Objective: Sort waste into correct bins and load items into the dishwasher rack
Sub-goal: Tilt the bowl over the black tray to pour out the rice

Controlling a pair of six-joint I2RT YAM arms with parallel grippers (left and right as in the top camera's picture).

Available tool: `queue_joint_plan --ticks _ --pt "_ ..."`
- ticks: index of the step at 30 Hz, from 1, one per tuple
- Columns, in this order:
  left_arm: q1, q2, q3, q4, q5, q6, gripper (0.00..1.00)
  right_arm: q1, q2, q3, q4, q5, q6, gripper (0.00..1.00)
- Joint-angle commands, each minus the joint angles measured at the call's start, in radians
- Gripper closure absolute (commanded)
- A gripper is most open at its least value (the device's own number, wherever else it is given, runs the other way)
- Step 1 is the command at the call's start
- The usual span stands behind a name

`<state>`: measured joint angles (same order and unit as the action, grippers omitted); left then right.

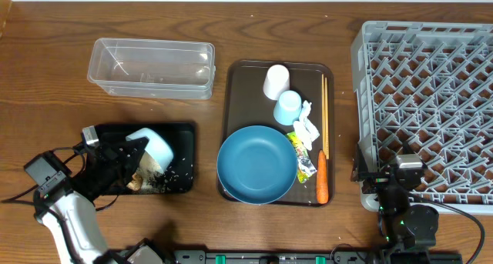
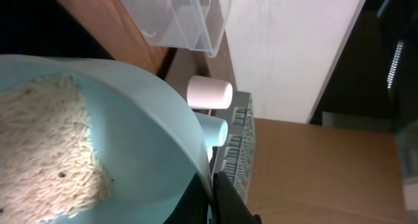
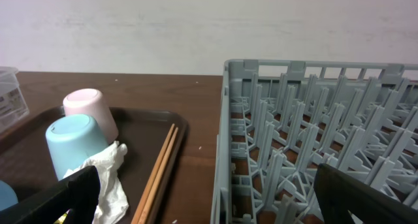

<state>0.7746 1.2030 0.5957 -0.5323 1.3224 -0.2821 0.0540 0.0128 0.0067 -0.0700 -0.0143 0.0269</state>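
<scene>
My left gripper [image 1: 129, 156] is shut on the rim of the pale blue-white bowl [image 1: 154, 144], which is tipped over the shallow black tray [image 1: 179, 132]. White rice [image 2: 39, 152] clings inside the bowl [image 2: 144, 126], and rice with brownish scraps [image 1: 150, 181] lies in the black tray. The clear tub [image 1: 150, 68] stands behind it. My right gripper [image 1: 385, 188] is open at the front left corner of the grey rack [image 1: 427, 102], holding nothing. The dark-blue plate [image 1: 256, 164], white cup [image 1: 276, 81], light-blue cup [image 1: 289, 106], tissue [image 1: 308, 127], chopsticks [image 1: 324, 114], wrapper [image 1: 305, 161] and carrot [image 1: 322, 185] are on the brown serving tray.
The brown serving tray [image 1: 239, 95] lies between the bins and the rack. From the right wrist I see the rack wall [image 3: 225, 139], chopsticks [image 3: 160, 172], tissue [image 3: 108, 178] and both upturned cups [image 3: 72, 142]. The table's front edge runs close below both arms.
</scene>
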Motion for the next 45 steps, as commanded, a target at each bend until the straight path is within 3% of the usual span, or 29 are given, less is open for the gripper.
queue_joint_plan --ticks 1,4,11,27,37,45 --pt "0.006 0.056 -0.006 0.035 0.138 0.051 0.94 0.009 -0.002 -0.001 -0.004 -0.001 0.013 0.01" --pt "0.006 0.108 -0.006 0.079 0.22 0.053 0.94 0.009 -0.002 -0.001 -0.004 -0.001 0.013 0.01" --pt "0.006 0.19 -0.006 0.08 0.25 0.06 0.94 0.009 -0.002 -0.001 -0.004 -0.001 0.013 0.01" --pt "0.011 0.195 -0.006 0.07 0.25 0.056 0.94 0.009 -0.002 -0.001 -0.004 -0.001 0.013 0.01" --pt "0.123 0.195 -0.006 0.069 0.251 0.007 0.94 0.009 -0.002 -0.001 -0.004 -0.001 0.013 0.01" --pt "0.125 0.195 -0.006 0.101 0.251 0.006 0.94 0.009 -0.002 -0.001 -0.004 -0.001 0.013 0.01"
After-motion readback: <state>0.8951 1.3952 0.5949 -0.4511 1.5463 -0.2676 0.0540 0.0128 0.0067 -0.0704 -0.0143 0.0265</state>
